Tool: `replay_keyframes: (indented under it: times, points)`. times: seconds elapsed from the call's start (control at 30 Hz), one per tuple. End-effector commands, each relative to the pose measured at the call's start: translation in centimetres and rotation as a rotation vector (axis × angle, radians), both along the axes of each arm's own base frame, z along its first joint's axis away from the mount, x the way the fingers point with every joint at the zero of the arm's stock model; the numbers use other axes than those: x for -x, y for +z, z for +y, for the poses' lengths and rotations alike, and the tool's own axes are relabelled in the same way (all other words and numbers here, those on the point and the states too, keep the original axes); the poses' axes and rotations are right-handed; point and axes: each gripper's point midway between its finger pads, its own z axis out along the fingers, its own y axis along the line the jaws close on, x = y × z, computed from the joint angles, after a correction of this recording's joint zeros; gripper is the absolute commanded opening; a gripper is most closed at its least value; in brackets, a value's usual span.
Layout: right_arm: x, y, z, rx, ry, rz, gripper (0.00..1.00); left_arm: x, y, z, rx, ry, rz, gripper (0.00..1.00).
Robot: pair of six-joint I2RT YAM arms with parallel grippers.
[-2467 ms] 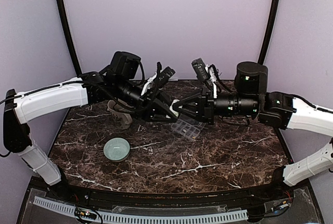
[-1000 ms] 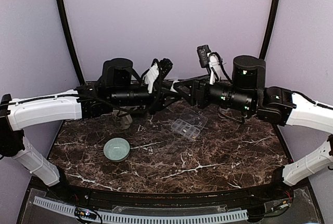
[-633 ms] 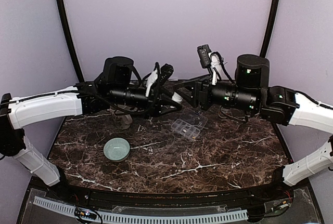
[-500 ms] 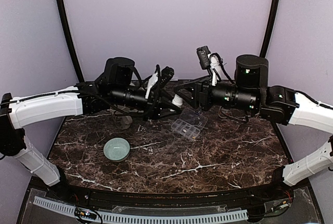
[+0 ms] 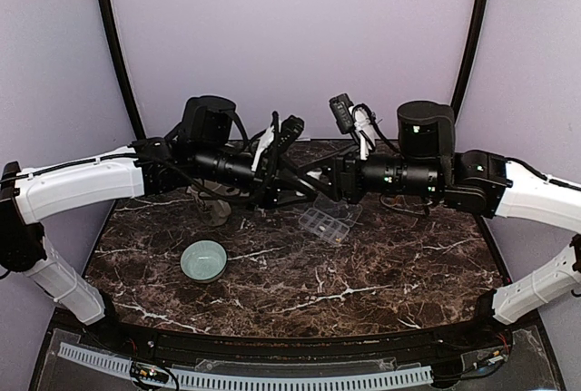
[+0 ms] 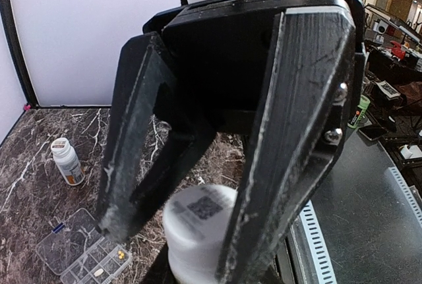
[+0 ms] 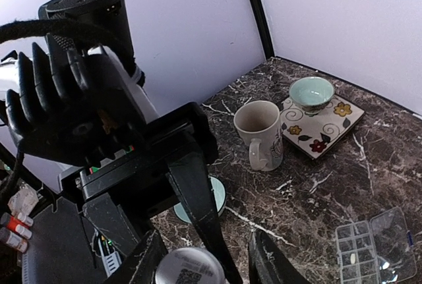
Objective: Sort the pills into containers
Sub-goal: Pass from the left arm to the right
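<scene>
**Above the table's middle: take the cap without turning the bottle**

Your left gripper point(image 6: 177, 251) is clamped on the body of the small white plastic pill bottle point(image 6: 198, 221). It holds the bottle in the air with the white cap, as far as I can read it, facing up. Your right gripper point(image 7: 208, 265) has its jaws apart, one on either side of that cap. A gap shows beside one finger, so it does not grip yet.

I judge the step in hand to be opening the bottle.
- Centre the cap between the right fingers before you close.
- Close squarely on the cap's rim, not on the bottle's shoulder.
- Hold the left grip firm as you twist, or the bottle will turn with the cap.
- Keep the mouth upward so nothing spills.

The clear plastic compartmented pill-organiser box point(image 5: 329, 221) lies on the dark marble table point(image 5: 408, 273) under the two grippers, a little to the near side. Its lid is open flat, and it sits well apart from the pale green bowl point(image 5: 203, 260) at the near left.
</scene>
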Motion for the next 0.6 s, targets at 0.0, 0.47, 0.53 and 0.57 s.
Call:
replay_keyframes:
  times: [0.0,0.47,0.53,0.57]
  points:
    - [0.08,1.37,0.26,-0.037,0.019,0.001,0.4,0.22,1.49,0.08,0.024,-0.026,-0.022,0.0]
    - [0.0,0.95,0.38,-0.057,0.035,0.029,0.0,-0.33,1.66,0.26,0.043,0.02,-0.023,0.12]
    - [-0.01,0.89,0.5,-0.061,0.039,0.031,0.0,-0.43,1.6,0.23,0.043,0.025,-0.02,0.16]
    - [-0.09,0.87,0.52,-0.064,0.037,0.03,0.0,-0.42,1.5,0.22,0.041,0.026,-0.017,0.19]
